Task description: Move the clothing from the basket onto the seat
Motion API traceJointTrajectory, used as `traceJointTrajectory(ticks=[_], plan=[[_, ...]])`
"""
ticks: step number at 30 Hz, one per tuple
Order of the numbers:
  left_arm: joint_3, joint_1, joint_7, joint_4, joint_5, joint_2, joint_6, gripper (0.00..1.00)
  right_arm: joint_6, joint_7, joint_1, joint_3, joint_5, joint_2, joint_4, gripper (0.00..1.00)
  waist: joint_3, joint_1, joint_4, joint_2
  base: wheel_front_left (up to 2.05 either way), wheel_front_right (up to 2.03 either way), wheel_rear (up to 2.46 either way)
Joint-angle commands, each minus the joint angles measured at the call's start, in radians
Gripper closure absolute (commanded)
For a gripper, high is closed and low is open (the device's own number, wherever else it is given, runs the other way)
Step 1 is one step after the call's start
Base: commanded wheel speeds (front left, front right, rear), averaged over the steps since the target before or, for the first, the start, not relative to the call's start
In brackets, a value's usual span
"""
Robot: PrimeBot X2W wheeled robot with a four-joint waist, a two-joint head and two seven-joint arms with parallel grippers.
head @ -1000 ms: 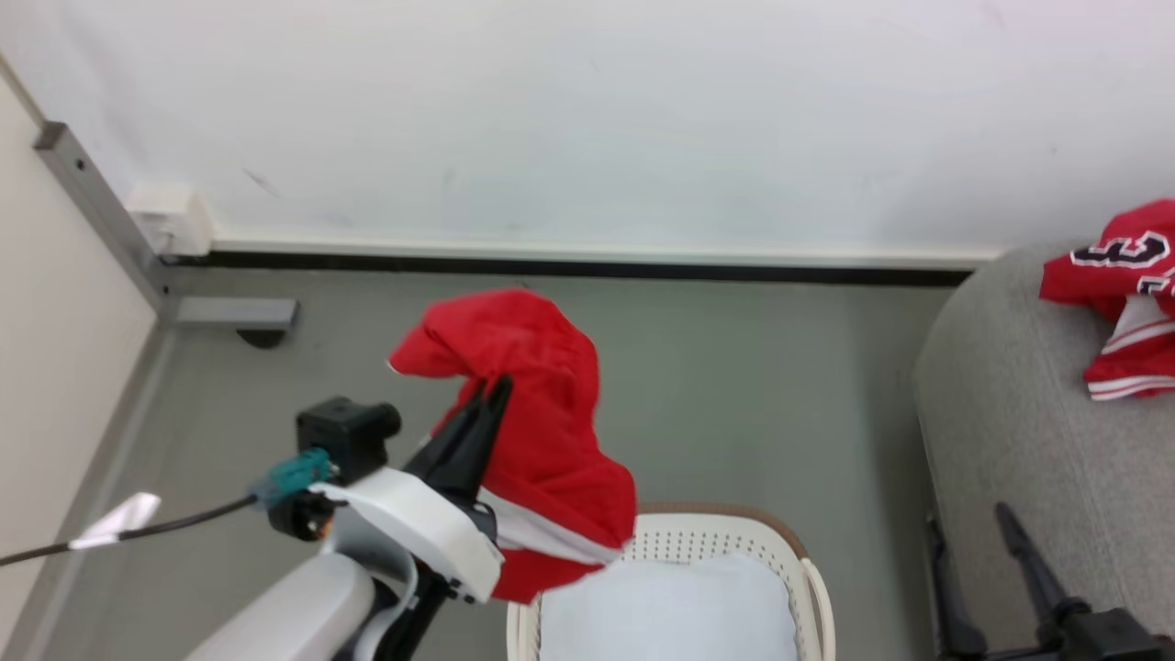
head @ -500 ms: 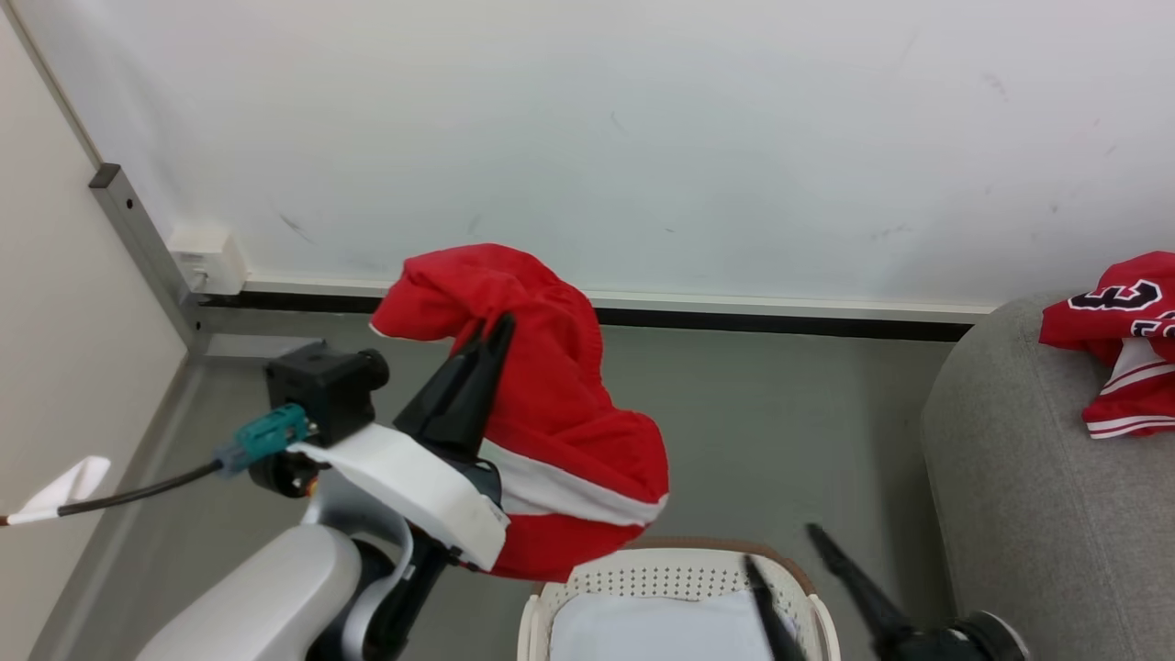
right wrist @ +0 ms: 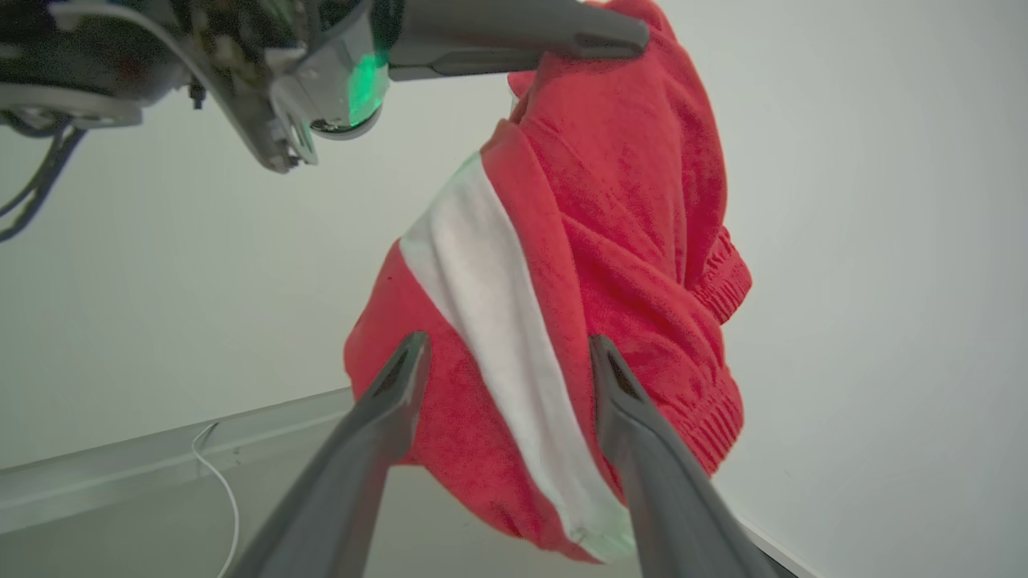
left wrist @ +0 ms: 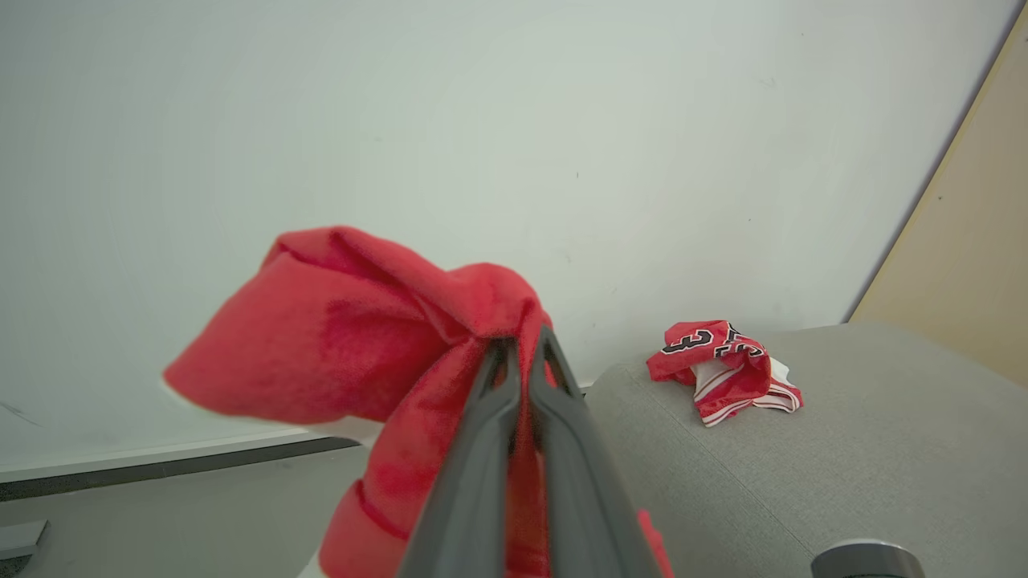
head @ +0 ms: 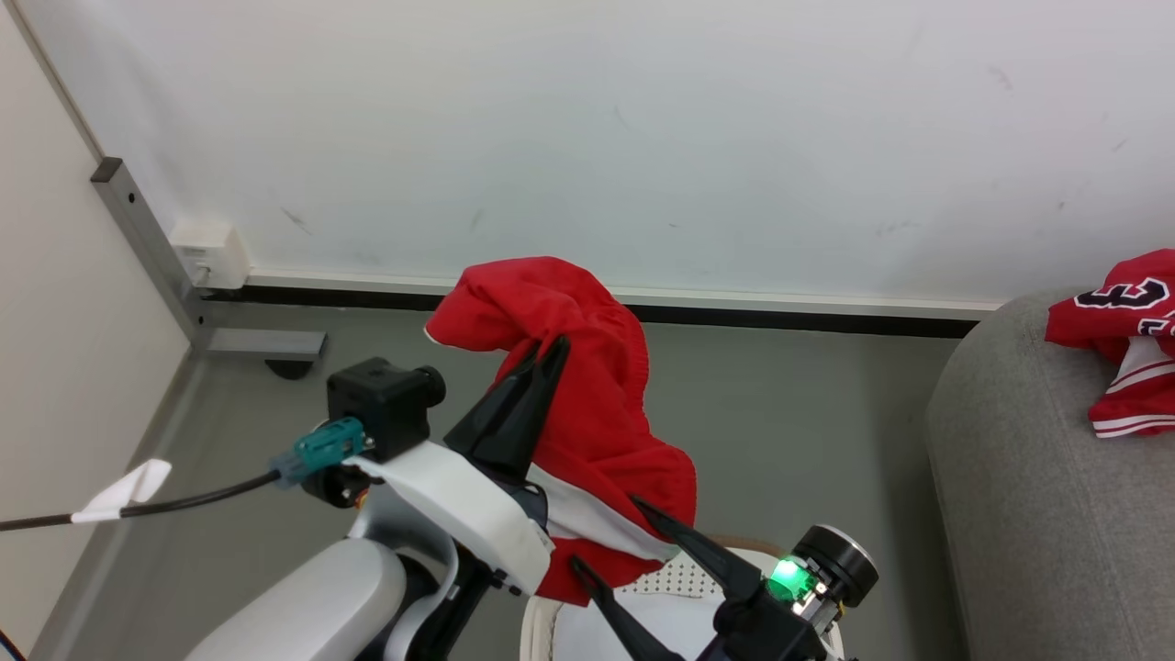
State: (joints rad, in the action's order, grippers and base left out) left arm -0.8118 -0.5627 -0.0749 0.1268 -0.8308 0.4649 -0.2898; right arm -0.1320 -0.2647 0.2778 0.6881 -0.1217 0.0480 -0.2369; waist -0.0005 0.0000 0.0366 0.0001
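Clothing (head: 597,413) up in the air, pinched tight at its top fold by left gripper (head: 549,347), hanging above basket (head: 675,576). Right gripper (head: 604,531) spread wide at the lower hem, fingers (right wrist: 385,417) either side of the white stripe (right wrist: 498,321), contact hard to call. Seat (head: 1028,459) well off to the right, second red garment (head: 1124,340) lying on it.

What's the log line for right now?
left gripper: shut on clothing | right gripper: open by its lower edge | basket: below
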Motion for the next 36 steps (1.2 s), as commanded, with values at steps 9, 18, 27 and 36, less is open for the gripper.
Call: traceJointTrajectory(ticks=[9,18,27,36], plan=[[-0.023,-0.014,0.006,-0.014,0.01,-0.026,0.012,1.0,0.003,0.001,0.075,0.006,0.084,0.004,-0.101,0.0,0.0,0.0,0.022,-0.0001,0.0,0.0,0.0],[-0.034,-0.012,0.01,-0.017,0.006,-0.031,0.012,1.0,0.003,0.001,0.08,-0.022,0.032,0.004,-0.107,1.0,0.004,0.0,0.032,-0.0001,0.0,0.0,0.0],[-0.034,0.013,-0.004,-0.039,0.01,-0.02,0.0,0.85,0.003,0.001,0.037,-0.113,-0.075,0.004,-0.014,1.0,0.005,0.0,0.012,-0.0001,0.0,0.0,0.0],[-0.071,0.054,-0.034,-0.071,0.037,-0.018,0.009,0.0,0.003,0.001,0.016,-0.248,-0.055,0.004,0.085,1.0,0.018,0.0,-0.046,-0.0001,0.0,0.0,0.0]])
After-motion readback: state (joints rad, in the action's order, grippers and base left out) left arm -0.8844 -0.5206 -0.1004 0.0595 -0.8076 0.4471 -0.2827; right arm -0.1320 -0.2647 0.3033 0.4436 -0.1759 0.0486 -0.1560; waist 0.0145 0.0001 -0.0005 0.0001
